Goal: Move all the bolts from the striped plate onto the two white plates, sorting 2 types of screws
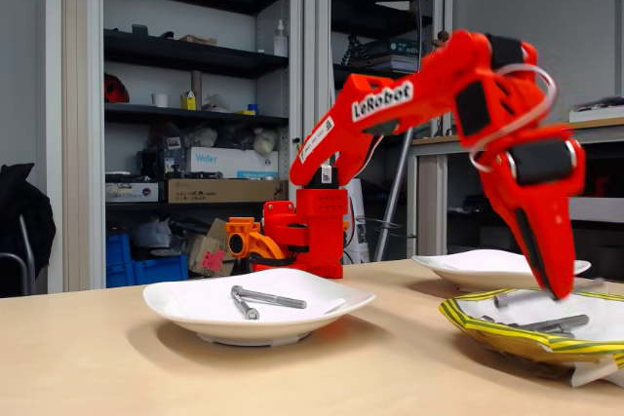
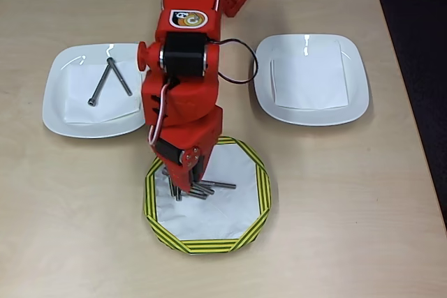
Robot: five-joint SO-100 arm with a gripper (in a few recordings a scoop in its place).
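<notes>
The striped plate (image 2: 248, 232) (image 1: 487, 330) lies at the front of the table. Several bolts (image 2: 213, 187) (image 1: 556, 323) are piled at its left side in the overhead view. My red gripper (image 2: 183, 188) (image 1: 556, 287) points steeply down with its tips among that pile. The fingers look closed together, and I see a bolt between them. The left white plate (image 2: 59, 106) (image 1: 195, 304) holds two long bolts (image 2: 105, 80) (image 1: 271, 299) lying crossed on a paper sheet. The right white plate (image 2: 356, 78) (image 1: 468, 265) holds a paper sheet and no bolts.
The arm's red base (image 1: 307, 231) stands at the back of the table between the two white plates. Bare tabletop (image 2: 349, 214) lies to the right of and in front of the striped plate. Shelves and boxes stand behind the table.
</notes>
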